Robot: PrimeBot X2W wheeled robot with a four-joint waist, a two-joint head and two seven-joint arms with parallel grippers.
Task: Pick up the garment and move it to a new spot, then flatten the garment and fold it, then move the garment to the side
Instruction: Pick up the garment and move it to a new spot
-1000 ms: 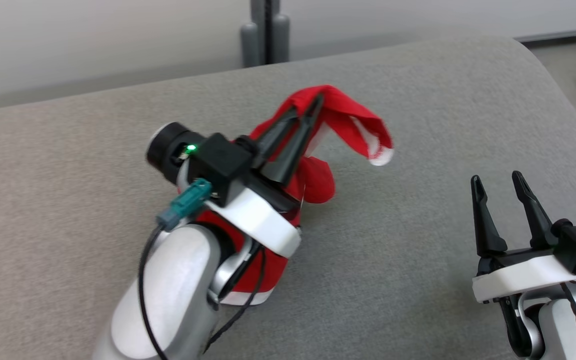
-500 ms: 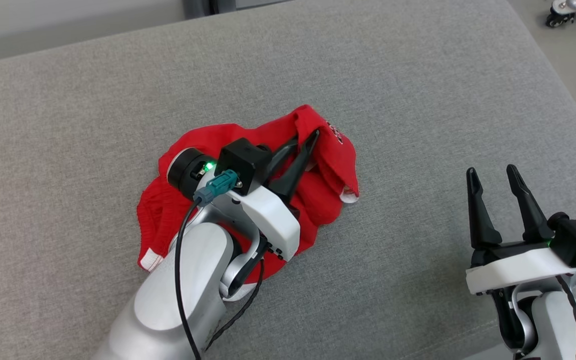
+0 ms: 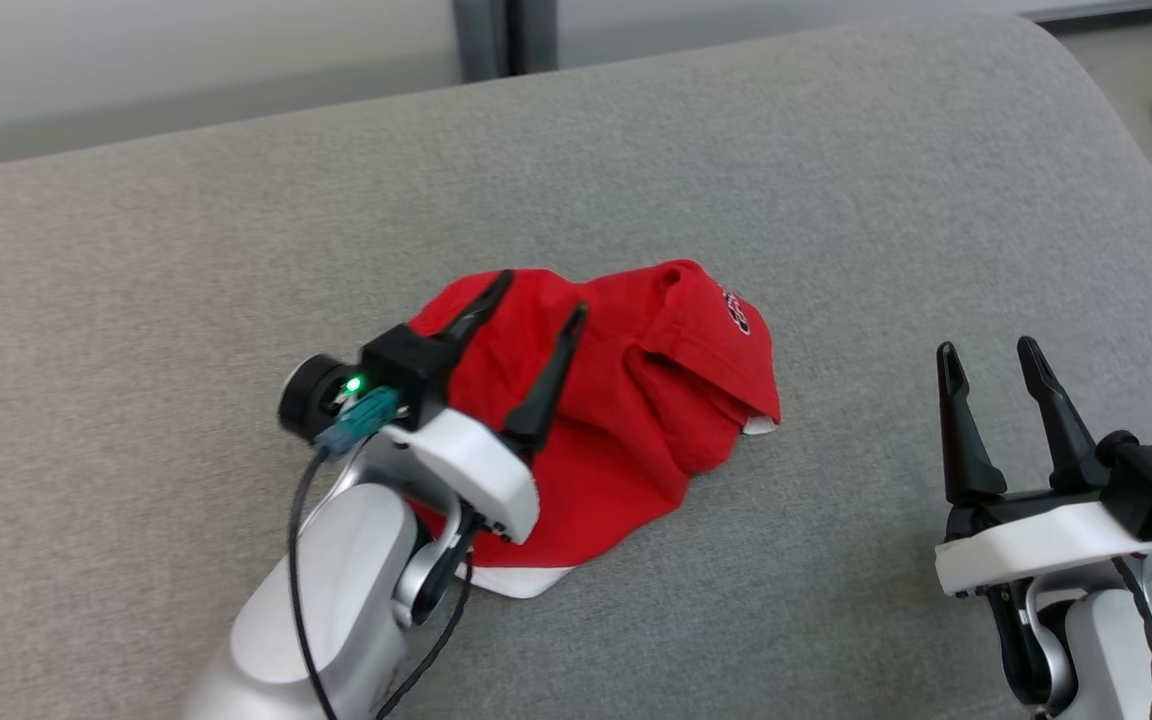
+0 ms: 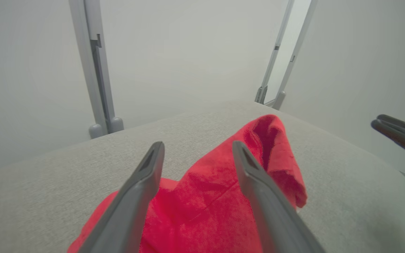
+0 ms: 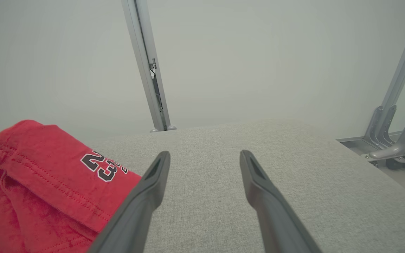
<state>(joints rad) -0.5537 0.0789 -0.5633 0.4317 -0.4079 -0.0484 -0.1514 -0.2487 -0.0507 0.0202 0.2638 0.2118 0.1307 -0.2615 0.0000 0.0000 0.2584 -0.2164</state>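
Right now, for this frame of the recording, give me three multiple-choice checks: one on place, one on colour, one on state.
1. Where does the garment lie? A. on the floor B. on the grey cushion C. on a shelf
2. Its main colour? A. red B. blue C. green
3. The left gripper is: A. shut on cloth B. shut, empty C. open
Answers: 1 B, it rests crumpled on the cushion; 2 A, red with white trim; 3 C, its fingers stand apart over the garment.

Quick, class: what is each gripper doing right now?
Left gripper: open over the red garment, holding nothing.
Right gripper: open, holding nothing.
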